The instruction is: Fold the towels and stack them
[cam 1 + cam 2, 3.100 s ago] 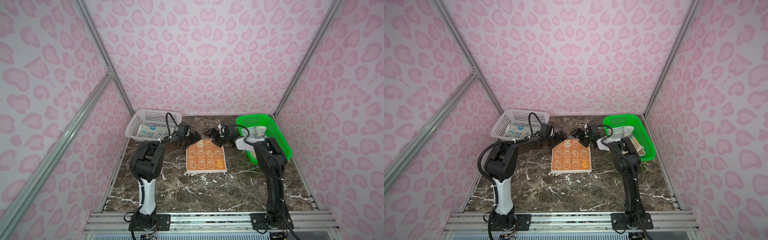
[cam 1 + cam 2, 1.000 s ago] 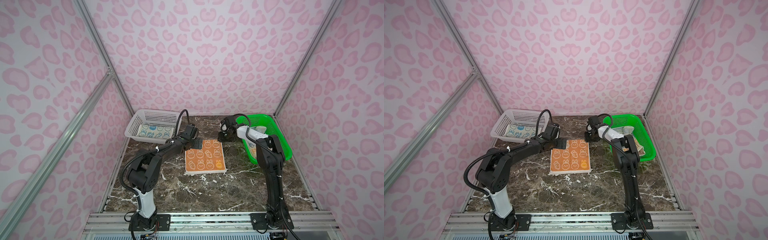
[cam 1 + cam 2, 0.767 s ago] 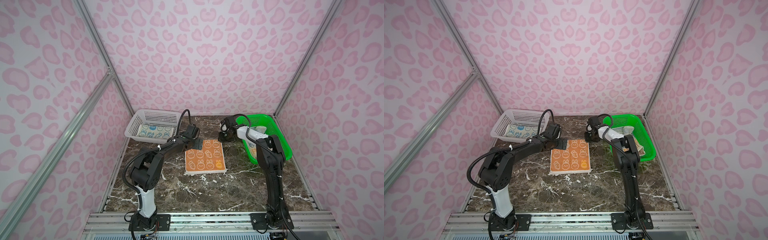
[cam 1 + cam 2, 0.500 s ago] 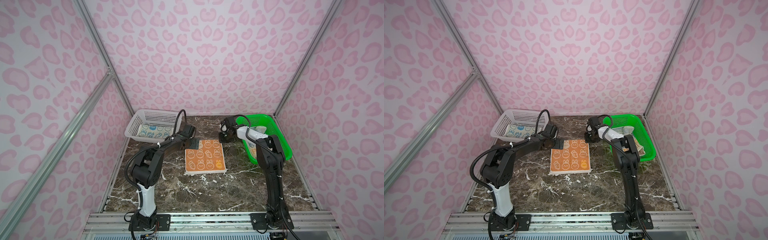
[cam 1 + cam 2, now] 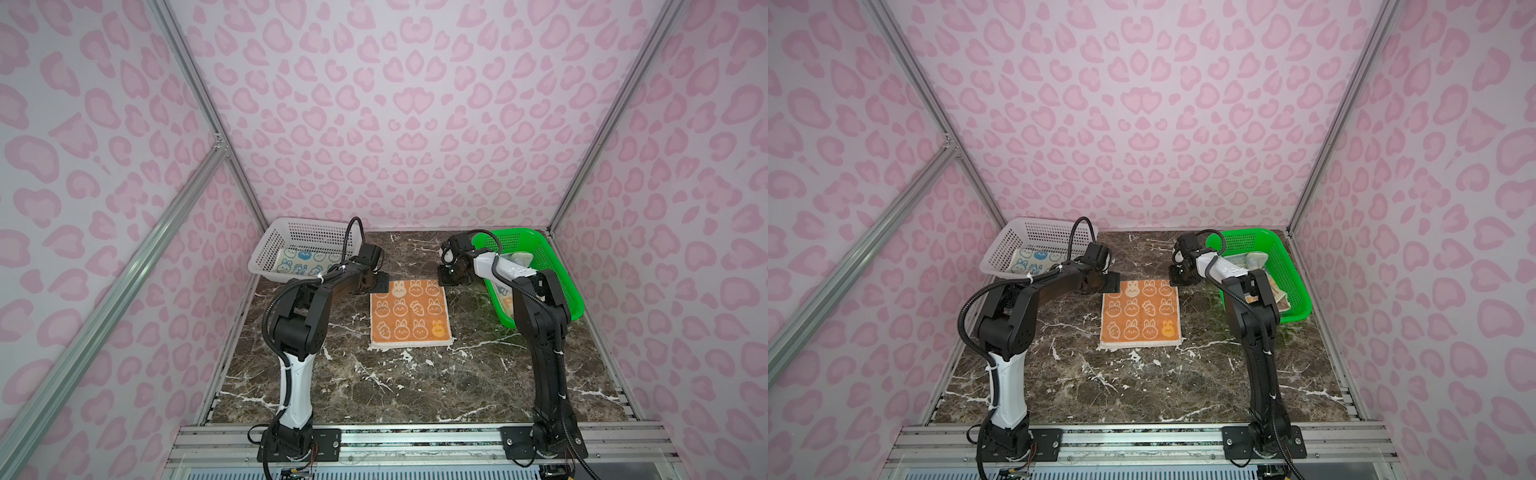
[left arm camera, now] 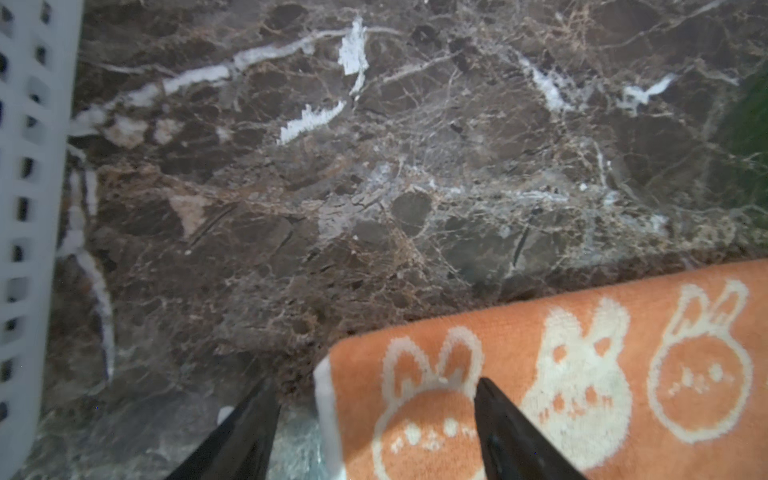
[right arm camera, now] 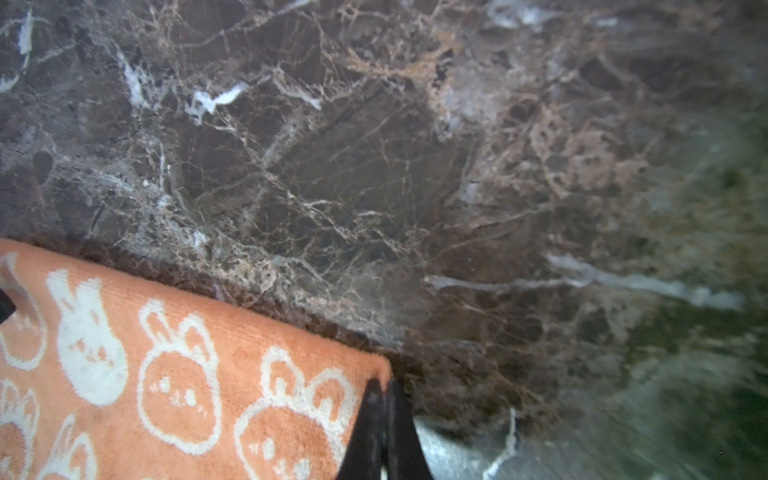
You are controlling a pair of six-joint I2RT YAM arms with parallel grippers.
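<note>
An orange towel [image 5: 409, 316] [image 5: 1140, 313] printed with white bunnies lies flat in the middle of the marble table. My left gripper [image 5: 381, 286] [image 6: 374, 380] is low at its far left corner. It is open, with one finger on the cloth [image 6: 582, 374] and the other on bare marble. My right gripper [image 5: 448, 277] [image 7: 382, 384] sits at the far right corner, its fingers pressed together on the edge of the towel [image 7: 166, 374]. A cream and blue towel [image 5: 299, 264] lies in the white basket. More towels [image 5: 519, 259] lie in the green basket.
The white basket [image 5: 266, 257] stands at the back left, close behind my left arm. The green basket [image 5: 557, 274] stands along the right side, next to my right arm. Pink patterned walls close in the table on three sides.
My right gripper's jaws have shut at the towel's far right corner. My left gripper's jaws have narrowed a little around the far left corner. The towel still lies flat.
</note>
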